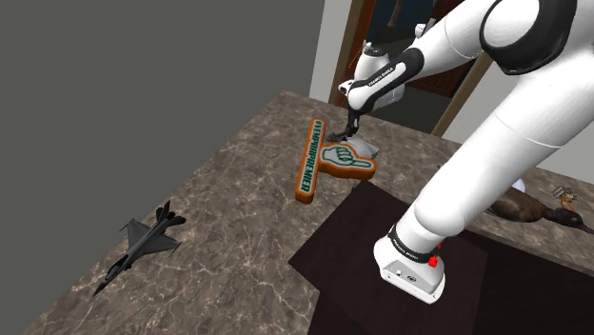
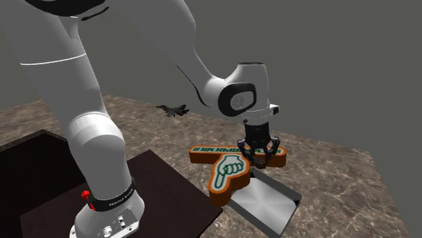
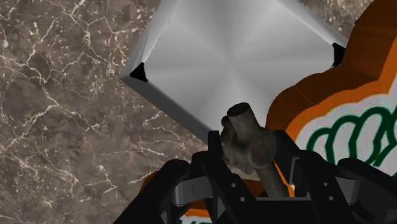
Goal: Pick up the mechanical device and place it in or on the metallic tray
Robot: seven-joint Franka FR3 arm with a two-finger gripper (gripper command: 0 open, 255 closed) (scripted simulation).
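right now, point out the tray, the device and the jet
tray (image 3: 235, 57), wrist view, bare middle of its floor
device (image 3: 248, 143), wrist view, its dark knobbed body
jet (image 1: 142, 245), shoulder view, mid fuselage

Arm (image 1: 495, 143) extended, wrist (image 1: 383, 80) bent down, fingers (image 3: 315, 181) pointing down, clamped on dark device (image 3: 245, 137).

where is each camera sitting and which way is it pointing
Shoulder view: beside and behind the dark stand, looking down over the marble counter at the orange sign and jet model; the arm and hand show.
Second exterior view: near the stand, opposite the jet model, facing the metallic tray; most of the arm shows.
Wrist view: on the hand, looking down at the tray past the mechanical device clasped by its fingers.
Shared: all three show the sign.
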